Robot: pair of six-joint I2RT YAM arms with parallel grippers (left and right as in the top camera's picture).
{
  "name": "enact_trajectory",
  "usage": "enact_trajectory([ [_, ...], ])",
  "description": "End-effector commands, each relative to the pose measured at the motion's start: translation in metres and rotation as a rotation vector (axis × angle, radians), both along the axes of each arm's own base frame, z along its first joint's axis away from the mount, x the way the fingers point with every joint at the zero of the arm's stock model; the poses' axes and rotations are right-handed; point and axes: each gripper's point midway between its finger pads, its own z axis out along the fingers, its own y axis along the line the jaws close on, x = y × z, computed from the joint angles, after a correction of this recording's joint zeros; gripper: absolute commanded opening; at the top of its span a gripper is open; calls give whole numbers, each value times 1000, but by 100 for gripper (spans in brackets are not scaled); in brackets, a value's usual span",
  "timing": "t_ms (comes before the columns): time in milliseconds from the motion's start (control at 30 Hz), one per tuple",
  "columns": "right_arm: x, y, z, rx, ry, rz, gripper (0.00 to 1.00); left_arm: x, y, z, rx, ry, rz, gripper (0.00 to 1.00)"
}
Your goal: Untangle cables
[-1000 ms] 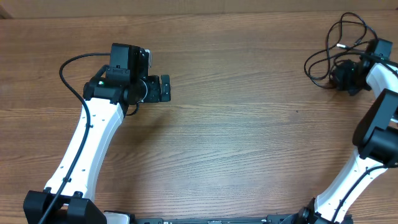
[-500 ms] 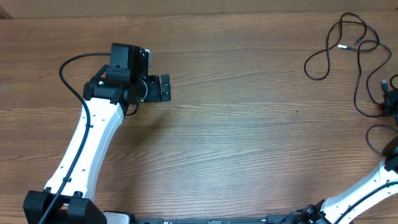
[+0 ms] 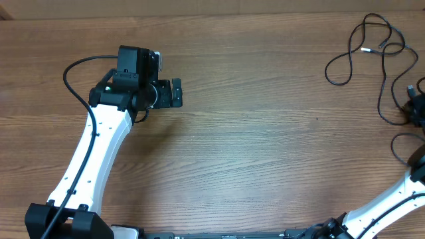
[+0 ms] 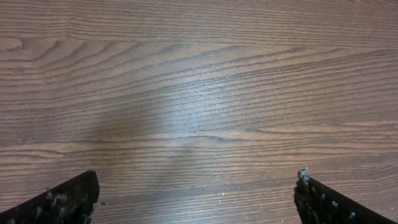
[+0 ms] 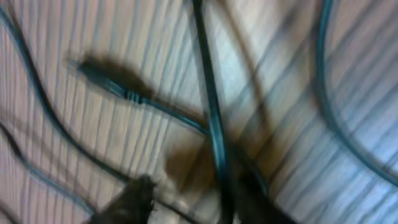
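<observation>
The cables [image 3: 372, 46] are thin black cords lying in loose loops at the table's far right, with small plug ends [image 3: 362, 49]. One strand runs down to my right gripper [image 3: 417, 106] at the right edge. In the right wrist view the cables [image 5: 208, 93] cross the wood, a plug [image 5: 106, 78] lies to the left, and one strand passes between the fingers of the right gripper [image 5: 196, 196], close to the right finger. The fingers show a gap of table between them. My left gripper [image 3: 176, 93] is open and empty over bare wood, far from the cables, and its jaws [image 4: 196, 199] frame nothing.
The wooden table [image 3: 265, 146] spans the view, and its far edge runs along the top. The left arm [image 3: 99, 153] lies across the left side. The right arm [image 3: 392, 199] comes in from the lower right corner.
My right gripper has moved from the bunched tangle to the right edge and towards me. The cables have been drawn out from a bunch into long loose loops. The left arm has not moved.
</observation>
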Motion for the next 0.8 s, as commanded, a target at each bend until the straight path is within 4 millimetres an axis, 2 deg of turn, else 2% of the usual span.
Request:
enact_trajectory([
  [0,26,6,30,6,-79,100,53,-1,-3,5,-13,-15,3,100],
  [33,32,5,44,-20,-96,124,61,0,-3,6,-14,-18,3,100],
  [67,39,5,58,-49,-114,153,91,0,-3,6,-14,-21,3,100],
  [100,45,5,70,-73,-130,175,100,1,-4,6,-15,-24,3,100],
  [200,71,9,100,-162,-192,261,100,4,-4,8,-17,-37,3,100],
  [300,97,24,113,-238,-236,360,100,6,-4,10,-19,-47,3,100],
  [433,122,45,111,-317,-210,399,95,6,-4,10,-19,-48,3,100],
  [500,135,58,107,-352,-191,405,81,6,-4,10,-19,-48,3,100],
  [533,143,68,103,-367,-189,422,79,6,-4,10,-19,-47,3,100],
  [567,150,74,102,-393,-182,430,80,6,-4,10,-19,-46,3,100],
  [600,155,79,101,-417,-172,434,86,5,-4,9,-19,-45,3,100],
  [633,159,83,101,-440,-164,433,100,5,-4,9,-19,-43,3,100],
  [700,164,90,104,-480,-149,440,100,3,-4,8,-19,-35,5,100],
  [767,160,88,109,-518,-104,427,99,1,-4,7,-17,-25,6,100],
])
